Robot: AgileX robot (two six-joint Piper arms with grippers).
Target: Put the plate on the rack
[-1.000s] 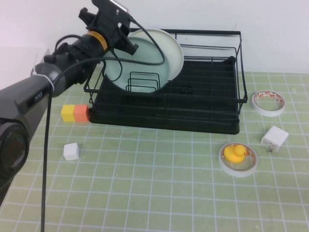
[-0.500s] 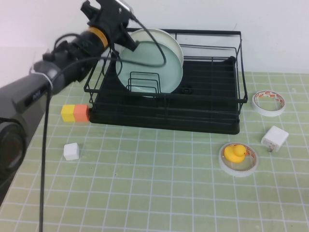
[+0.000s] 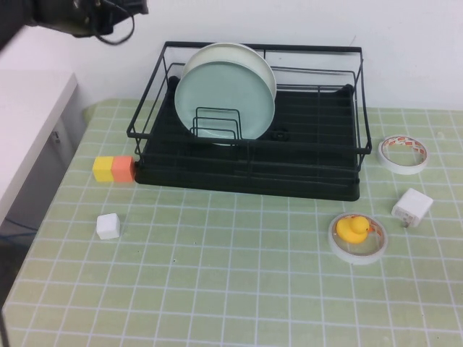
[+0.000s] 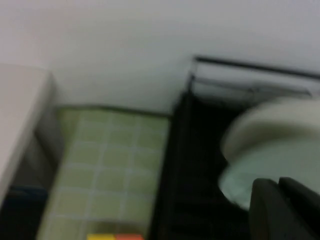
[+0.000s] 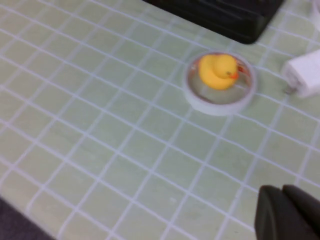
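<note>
The left gripper (image 3: 134, 7) hangs high, up past the rack's (image 3: 249, 177) left end, holding nothing, the green plate (image 3: 226, 97) stands inside the rack by a white plate (image 3: 217, 52), so the job looks done, and the right gripper's (image 5: 285, 212) jaws look shut.

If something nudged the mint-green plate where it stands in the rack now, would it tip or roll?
Probably steady: the mint-green plate stands on edge in the rack, leaning against a white plate, with divider loops in front. Its smooth, rigid-looking surface may slide.
</note>
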